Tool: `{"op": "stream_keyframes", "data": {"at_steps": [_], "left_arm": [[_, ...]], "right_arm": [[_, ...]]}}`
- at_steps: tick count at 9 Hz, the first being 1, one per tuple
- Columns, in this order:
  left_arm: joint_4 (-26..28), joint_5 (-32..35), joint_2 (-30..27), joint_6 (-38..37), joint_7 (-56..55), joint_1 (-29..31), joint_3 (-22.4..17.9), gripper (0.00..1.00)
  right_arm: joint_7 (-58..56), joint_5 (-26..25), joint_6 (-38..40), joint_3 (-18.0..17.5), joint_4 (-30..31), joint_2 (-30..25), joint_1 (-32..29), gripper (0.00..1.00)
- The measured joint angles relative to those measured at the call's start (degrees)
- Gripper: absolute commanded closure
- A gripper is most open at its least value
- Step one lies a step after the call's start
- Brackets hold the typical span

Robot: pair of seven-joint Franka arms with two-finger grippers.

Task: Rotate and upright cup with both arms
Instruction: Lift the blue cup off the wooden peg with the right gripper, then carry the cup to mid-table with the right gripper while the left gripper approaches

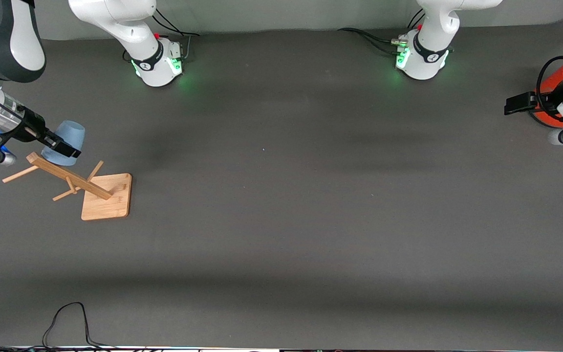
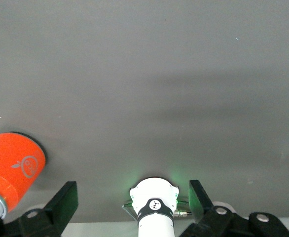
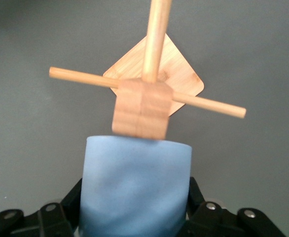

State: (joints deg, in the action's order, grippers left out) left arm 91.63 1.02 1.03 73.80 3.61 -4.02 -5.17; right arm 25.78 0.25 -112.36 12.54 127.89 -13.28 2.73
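Blue is the colour of our little cup [image 1: 66, 142], and from the high front view we see it up by the top of the wooden cup stand [image 1: 86, 188], at the right arm's end of the table. Our right gripper [image 1: 61, 145] has its two black fingers squeezed onto the cup's sides, so we think we have just grabbed it. The cup seems to sit on a peg, though we cannot see the peg itself. Our left gripper [image 1: 518, 103] waits by the table's edge at the left arm's end, close to the orange canister [image 1: 552, 100]. In the left wrist view we see both left fingers [image 2: 60, 200] spread wide with nothing between them, just the grey table [image 2: 144, 89] below and the orange canister off to one side. In the right wrist view the blue cup fills the space between the right fingers [image 3: 73, 197], which touch it on both sides, and the stand's wooden top block [image 3: 140, 108] sits right at the cup's edge. To do this step well, we should hold tight and slide the cup straight off along its peg, slowly, so the stand does not tip. Then we can carry it toward the middle for the left arm to help turn it.
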Motion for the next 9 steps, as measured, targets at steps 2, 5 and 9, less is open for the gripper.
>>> {"op": "stream_keyframes", "data": {"at_steps": [2,5,9], "left_arm": [[0.0,-0.03,0.27,0.0,0.0,-0.04,0.02,0.0],[-0.02,-0.05,0.36,0.04,0.0,-0.08,0.07,0.0],[-0.06,-0.07,0.37,0.34,0.0,-0.11,0.1,0.0]], "right_arm": [[5.22,0.04,4.82,-0.23,-0.23,-4.21,2.6,0.41],[21.26,0.07,10.48,-0.54,-1.88,-8.64,13.47,0.41],[51.65,0.38,10.23,-0.81,-8.2,-3.44,34.56,0.41]]}}
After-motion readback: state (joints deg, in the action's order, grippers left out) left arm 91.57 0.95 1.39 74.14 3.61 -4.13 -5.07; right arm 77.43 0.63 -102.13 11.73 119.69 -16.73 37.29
